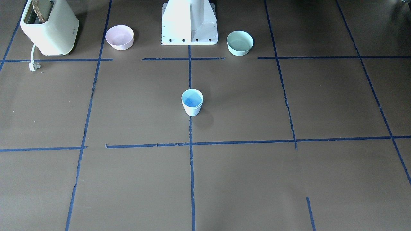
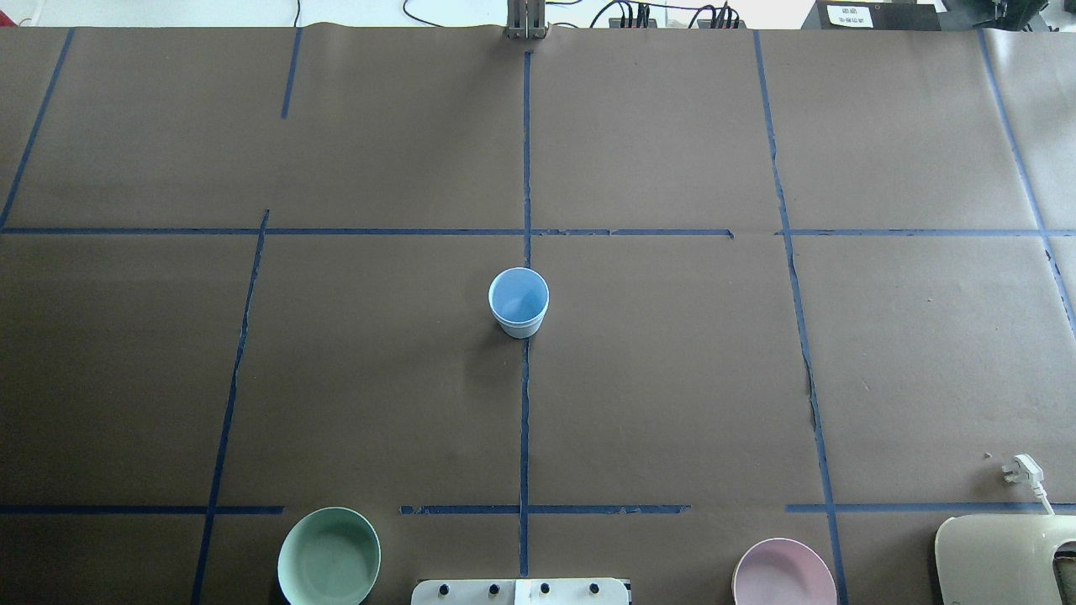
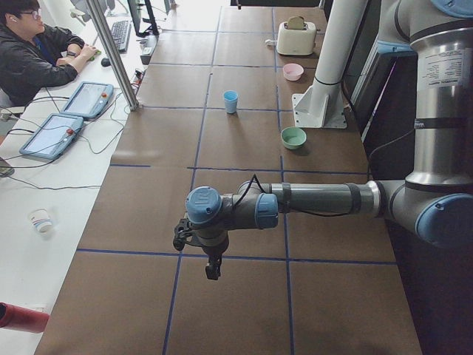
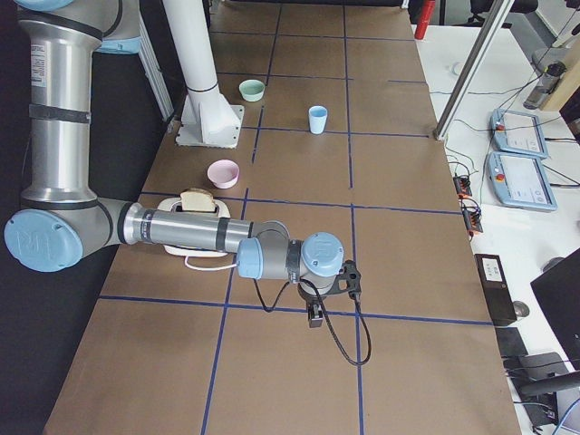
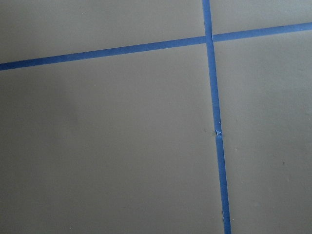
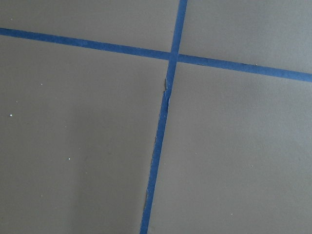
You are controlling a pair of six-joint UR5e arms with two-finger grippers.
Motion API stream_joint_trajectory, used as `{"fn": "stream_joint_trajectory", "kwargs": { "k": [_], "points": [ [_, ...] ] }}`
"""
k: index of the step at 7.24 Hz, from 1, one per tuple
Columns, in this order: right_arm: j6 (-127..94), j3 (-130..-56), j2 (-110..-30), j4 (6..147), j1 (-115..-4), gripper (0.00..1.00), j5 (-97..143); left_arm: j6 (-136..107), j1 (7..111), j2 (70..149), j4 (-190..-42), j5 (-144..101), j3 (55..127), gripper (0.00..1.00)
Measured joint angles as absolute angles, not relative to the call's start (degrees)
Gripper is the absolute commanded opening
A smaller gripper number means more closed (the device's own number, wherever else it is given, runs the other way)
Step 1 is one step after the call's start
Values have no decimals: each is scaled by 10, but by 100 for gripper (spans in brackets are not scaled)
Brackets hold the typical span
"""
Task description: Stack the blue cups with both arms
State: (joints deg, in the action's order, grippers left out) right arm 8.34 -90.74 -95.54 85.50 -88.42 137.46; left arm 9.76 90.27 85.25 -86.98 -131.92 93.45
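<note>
So, cups [image 1: 192,102]: upright at mid-bench, on the centre tape line [image 1: 191,160], straight out from the pedestal [image 1: 189,22]. Only one cup outline shows. The overhead view has a second rim edge just under the top one. Sky-blue inside, pale outside.
Bench [image 1: 257,176]: brown paper cover, gridded with blue tape.
Left arm [image 3: 318,200]: seen only from the left end, forearm stretched level over the bench, well apart from the cups.
Left pincer [image 3: 213,270]: points down above the bench near a tape line; cannot tell if spread or pressed together. Its wrist view shows only bare paper and a tape crossing.
Right arm [image 4: 181,229]: seen only from the right end, forearm level, also well apart from the cups.
Right pincer [image 4: 314,315]: points down near a tape line; spread or closed, cannot tell. Its wrist view also shows paper and a tape crossing.
Pink bowl [image 1: 119,37]: beside the pedestal, robot's right.
Green bowl [image 1: 240,42]: beside the pedestal, robot's left.
Toaster [image 1: 49,27]: beyond the pink bowl, with its plug [image 1: 32,66] lying loose on the paper.
</note>
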Motion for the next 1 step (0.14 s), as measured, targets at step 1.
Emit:
{"fn": "stream_joint_trajectory", "kwargs": {
  "k": [1],
  "points": [
    [83,-907,-955,855,-884,100,1375,98,903,853,-870,-1319,934,100]
  ]
}}
